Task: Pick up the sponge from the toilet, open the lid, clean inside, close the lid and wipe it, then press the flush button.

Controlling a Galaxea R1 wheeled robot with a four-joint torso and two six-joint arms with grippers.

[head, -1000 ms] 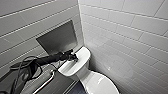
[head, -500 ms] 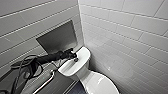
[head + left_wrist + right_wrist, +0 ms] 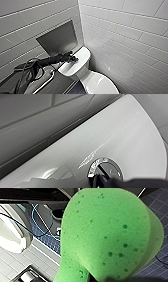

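Flushing remains; lid (image 3: 101, 83) shut.
Flush button (image 3: 106, 169) under left end effector (image 3: 73, 59), grip unclear; right end effector (image 3: 100, 278) pinches sponge (image 3: 105, 235).

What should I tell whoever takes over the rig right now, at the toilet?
Left gripper: on the tank top, tip at the flush button; open or shut unclear.
Right gripper: shut on the sponge.
Done: sponge picked up; the lid looks closed.
Left: the flush. Whether the button is pressed down yet cannot be told.
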